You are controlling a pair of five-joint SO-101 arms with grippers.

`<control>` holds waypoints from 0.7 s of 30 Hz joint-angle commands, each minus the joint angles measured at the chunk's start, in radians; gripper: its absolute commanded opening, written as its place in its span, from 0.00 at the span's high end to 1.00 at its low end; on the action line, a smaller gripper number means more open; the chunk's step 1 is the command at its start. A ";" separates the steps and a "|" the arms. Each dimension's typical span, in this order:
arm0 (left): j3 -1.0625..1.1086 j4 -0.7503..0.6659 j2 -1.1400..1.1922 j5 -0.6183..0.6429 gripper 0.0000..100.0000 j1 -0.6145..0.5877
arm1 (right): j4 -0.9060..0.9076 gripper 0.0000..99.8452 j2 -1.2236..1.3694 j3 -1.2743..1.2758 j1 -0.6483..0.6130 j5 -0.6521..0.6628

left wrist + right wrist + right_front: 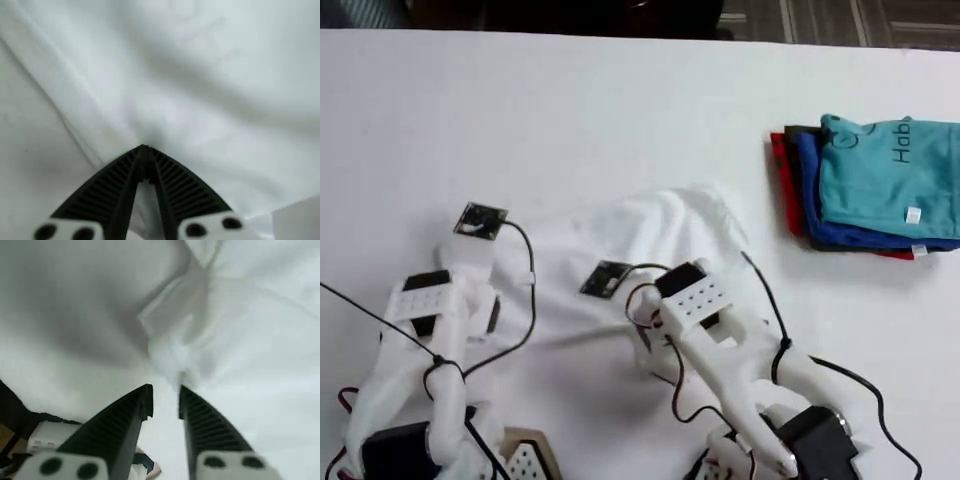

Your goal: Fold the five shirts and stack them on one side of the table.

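The white shirt (660,235) is the one piece not yet folded. It lies spread and rumpled on the worktop (620,100), just off centre toward 6 o'clock in the high view, with a raised, creased hump at its own 1 o'clock corner. Because it is white on white, its edges are hard to trace, and I cannot tell its outline toward 9 o'clock. The cloth looks thin and soft, settling in shallow ridges.

The left end effector (144,151) is closed to a point. Creases in the fabric fan out from its tips, so it seems to have a pinch of the white shirt, probably on the 9 o'clock side. The right end effector (165,401) stands narrowly parted with nothing between its fingers. A bunched fold of the same shirt sits just ahead of the tips, ungripped.

At 3 o'clock on the worktop, well apart from the white shirt, sits the stack (860,235) of folded shirts. A teal shirt (880,170) is on top with a blue shirt (810,190) under it, and a dark shirt (800,130) and a red shirt (780,180) show as edges at the stack's 9 o'clock side. That reads as four layers, so I judge four of the five done — what remains is to fold the white one and set it on the stack.
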 commanded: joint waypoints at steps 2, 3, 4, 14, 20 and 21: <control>0.002 -0.028 -0.009 -0.005 0.97 -0.012 | -0.012 0.73 -0.031 -0.021 -0.018 0.052; 0.002 -0.028 -0.009 -0.005 0.97 -0.012 | -0.025 0.73 -0.030 -0.020 -0.018 0.060; 0.002 -0.028 -0.009 -0.005 0.97 -0.012 | -0.039 0.74 -0.030 -0.011 -0.018 0.061; 0.002 -0.028 -0.009 -0.005 0.97 -0.012 | -0.214 0.79 -0.030 0.173 -0.019 0.060; 0.002 -0.028 -0.009 -0.005 0.97 -0.012 | -0.291 0.80 0.010 0.206 -0.018 0.061; 0.002 -0.028 -0.009 -0.005 0.97 -0.012 | -0.288 0.80 0.036 0.192 -0.018 0.061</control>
